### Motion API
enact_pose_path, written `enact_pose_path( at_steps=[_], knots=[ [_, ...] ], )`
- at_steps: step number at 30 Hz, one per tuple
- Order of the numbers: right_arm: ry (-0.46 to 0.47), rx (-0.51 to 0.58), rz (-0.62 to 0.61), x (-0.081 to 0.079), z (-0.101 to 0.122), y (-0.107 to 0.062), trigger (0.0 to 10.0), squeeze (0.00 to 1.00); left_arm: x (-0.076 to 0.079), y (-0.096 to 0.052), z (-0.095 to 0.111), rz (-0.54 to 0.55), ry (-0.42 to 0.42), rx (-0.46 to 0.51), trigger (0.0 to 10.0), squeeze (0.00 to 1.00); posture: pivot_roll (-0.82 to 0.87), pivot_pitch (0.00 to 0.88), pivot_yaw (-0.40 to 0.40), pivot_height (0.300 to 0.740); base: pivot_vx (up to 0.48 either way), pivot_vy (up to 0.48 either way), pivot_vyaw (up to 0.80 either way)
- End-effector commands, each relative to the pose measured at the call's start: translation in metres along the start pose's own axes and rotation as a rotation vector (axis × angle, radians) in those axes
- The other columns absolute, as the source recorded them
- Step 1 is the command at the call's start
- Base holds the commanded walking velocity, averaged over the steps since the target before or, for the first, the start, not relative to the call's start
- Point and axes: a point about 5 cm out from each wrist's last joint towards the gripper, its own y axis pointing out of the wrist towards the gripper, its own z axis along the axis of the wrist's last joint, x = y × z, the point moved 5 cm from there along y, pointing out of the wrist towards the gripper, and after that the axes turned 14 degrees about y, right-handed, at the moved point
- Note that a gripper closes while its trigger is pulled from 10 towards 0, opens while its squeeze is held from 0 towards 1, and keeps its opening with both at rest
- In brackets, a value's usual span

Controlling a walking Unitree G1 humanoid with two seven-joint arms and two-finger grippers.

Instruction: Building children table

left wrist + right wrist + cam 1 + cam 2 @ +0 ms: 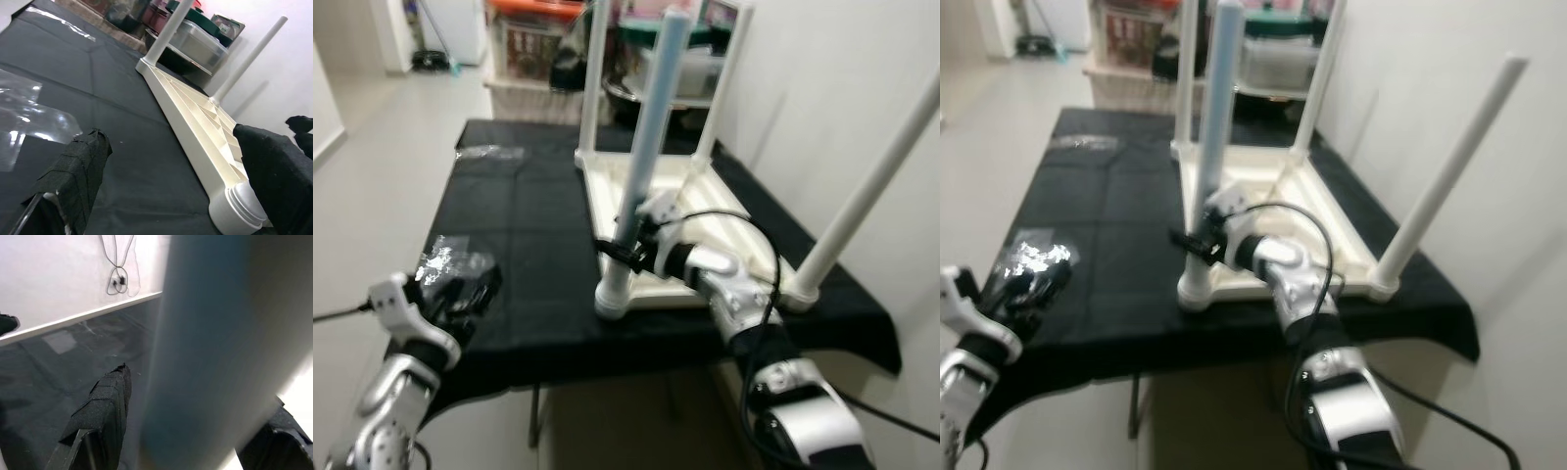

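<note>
A white children's table (607, 186) lies upside down on a bench covered in black cloth (529, 215). Its legs point upward. The near left leg (646, 147) looks bluish and stands in its corner socket (615, 296). My right gripper (626, 250) straddles this leg low down, one finger (105, 416) on each side, with a narrow gap showing beside the leg (205, 357). My left gripper (460, 289) hovers open over the bench's near left corner with nothing between its fingers (80, 171).
Clear plastic wrap (450, 262) lies under my left gripper, and more plastic (489, 152) lies at the far left. Shelves with bins and a pot (607, 59) stand behind the bench. A white wall (842, 88) runs close along the right.
</note>
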Motion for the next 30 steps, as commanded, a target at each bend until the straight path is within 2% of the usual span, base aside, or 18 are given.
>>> enact_pose_path(
  at_steps=[1,4,8,9,10,11,15,16,17,18,19,20,21,22,23,24,29,30],
  knots=[
    [-0.004,-0.01,-0.039,0.007,-0.002,-0.001,10.0,0.0,0.002,-0.001,0.0,-0.004,0.006,-0.002,10.0,0.0,0.04,0.0,-0.129,0.74,0.0,0.0,0.0],
    [0.038,0.033,-0.104,0.016,0.005,0.004,10.0,0.0,0.004,0.001,-0.001,-0.007,0.003,-0.004,10.0,0.0,0.04,0.0,-0.126,0.74,0.0,0.0,0.0],
    [0.079,0.087,-0.131,0.018,0.014,0.008,10.0,0.0,0.006,0.003,-0.002,-0.011,0.0,-0.003,10.0,0.0,0.03,0.0,-0.127,0.74,0.0,0.0,0.0],
    [0.128,0.141,-0.147,0.019,0.022,0.01,3.3,0.0,0.007,0.003,-0.002,-0.013,-0.002,-0.002,10.0,0.0,0.03,0.0,-0.125,0.74,0.0,0.0,0.0],
    [0.16,0.177,-0.16,0.02,0.027,0.012,3.3,0.0,0.007,0.004,-0.002,-0.014,-0.004,-0.001,10.0,0.0,0.03,0.0,-0.125,0.74,0.0,0.0,0.0],
    [0.185,0.204,-0.179,0.02,0.031,0.014,0.2,0.0,0.007,0.004,-0.002,-0.015,-0.005,-0.001,10.0,0.0,0.02,0.0,-0.125,0.74,0.0,0.0,0.0],
    [0.187,0.221,-0.254,0.023,0.029,0.016,0.0,0.0,0.008,0.004,-0.003,-0.014,-0.009,-0.001,10.0,0.0,0.02,0.0,-0.127,0.74,0.0,0.0,0.0],
    [0.2,0.199,-0.386,0.036,0.02,0.012,0.0,0.0,0.008,0.003,-0.004,-0.013,-0.01,-0.003,10.0,0.0,0.02,0.0,-0.129,0.74,0.0,0.0,0.0],
    [0.2,0.199,-0.386,0.036,0.02,0.012,0.0,0.0,0.008,0.003,-0.004,-0.013,-0.01,-0.003,10.0,0.0,0.02,0.0,-0.129,0.74,0.0,0.0,0.0],
    [0.208,0.182,-0.481,0.044,0.013,0.008,0.0,0.0,0.008,0.003,-0.004,-0.012,-0.011,-0.004,10.0,0.0,0.02,0.0,-0.129,0.74,0.0,0.0,0.0],
    [0.208,0.182,-0.481,0.044,0.013,0.008,0.0,0.0,0.008,0.003,-0.004,-0.012,-0.011,-0.004,10.0,0.0,0.02,0.0,-0.129,0.74,0.0,0.0,0.0],
    [0.198,0.164,-0.761,0.068,-0.006,-0.019,0.0,0.0,0.008,0.001,-0.005,-0.009,-0.014,-0.007,10.0,0.0,0.01,0.0,-0.127,0.74,0.0,0.0,0.0],
    [0.181,0.155,-0.964,0.083,-0.018,-0.043,0.0,0.0,0.007,0.0,-0.006,-0.007,-0.015,-0.009,10.0,0.0,0.01,0.0,-0.127,0.74,0.0,0.0,0.0],
    [0.181,0.155,-0.964,0.083,-0.018,-0.043,0.0,0.0,0.007,0.0,-0.006,-0.007,-0.015,-0.009,10.0,0.0,0.01,0.0,-0.127,0.74,0.0,0.0,0.0],
    [0.159,0.167,-1.081,0.084,-0.027,-0.062,0.0,0.0,0.008,0.0,-0.007,-0.006,-0.018,-0.011,10.0,0.0,0.0,0.0,-0.123,0.74,0.0,0.0,0.0],
    [0.13,0.185,-1.147,0.077,-0.032,-0.076,0.0,0.0,0.008,0.0,-0.007,-0.008,-0.02,-0.013,10.0,0.0,0.0,0.0,-0.117,0.74,0.0,0.0,0.0],
    [0.127,0.228,-1.162,0.063,-0.032,-0.084,0.0,0.0,0.009,0.001,-0.008,-0.013,-0.023,-0.016,10.0,0.0,-0.01,0.0,-0.107,0.74,0.0,0.0,0.0],
    [0.131,0.242,-1.085,0.052,-0.027,-0.074,1.8,0.0,0.01,0.002,-0.008,-0.017,-0.023,-0.017,10.0,0.0,-0.02,0.0,-0.097,0.74,0.0,0.0,0.0]
  ],
)
